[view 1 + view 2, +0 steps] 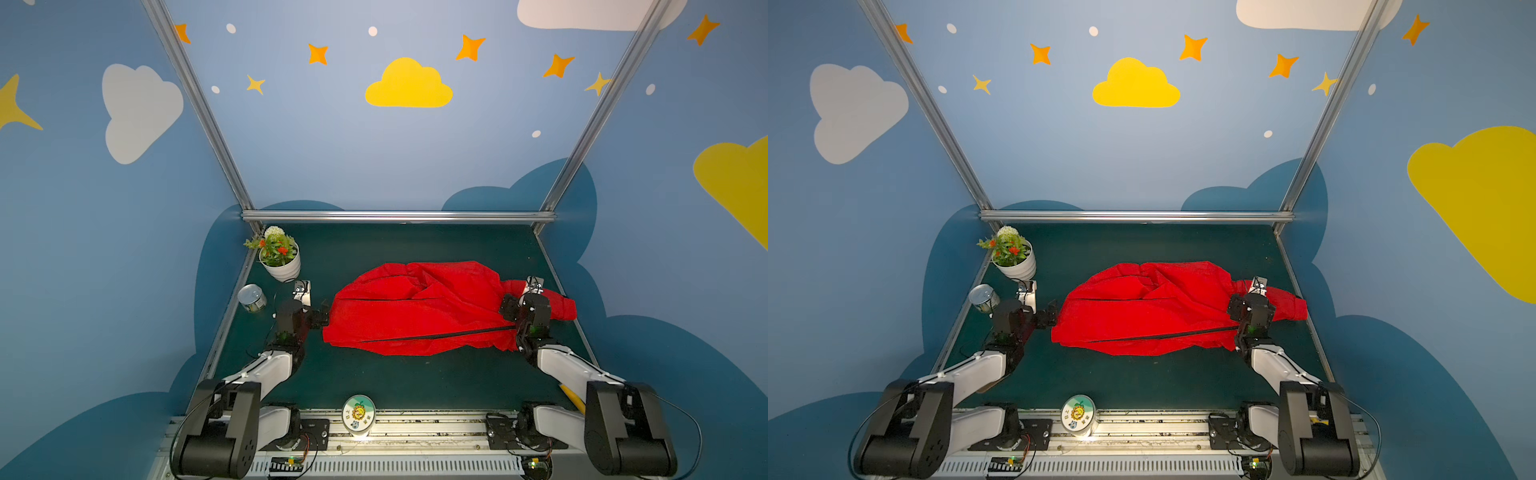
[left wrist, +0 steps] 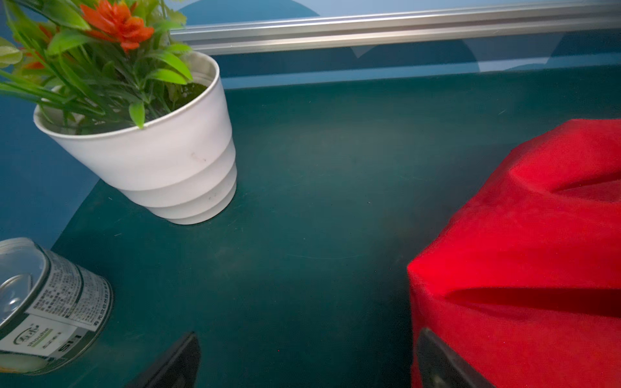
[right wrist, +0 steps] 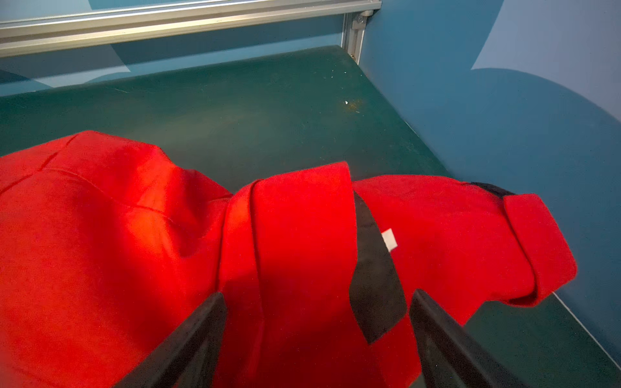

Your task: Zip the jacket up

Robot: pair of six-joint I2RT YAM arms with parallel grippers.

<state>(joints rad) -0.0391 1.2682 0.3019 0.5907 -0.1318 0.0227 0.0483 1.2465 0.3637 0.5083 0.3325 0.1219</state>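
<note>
Although the green table (image 1: 415, 374) is wide, the red jacket (image 1: 415, 307) fills its middle in a crumpled heap, with a black zipper strip (image 1: 436, 334) running along the near side. The right gripper (image 3: 317, 297) is at the jacket's right end, jaws spread wide with loose folds between them and nothing pinched. The left gripper (image 2: 307, 339), spread fully and empty, is at the opposite edge, one finger just beside the cloth. A white flower pot (image 2: 161, 161) and a tin can (image 2: 50, 302) stand near it.
</note>
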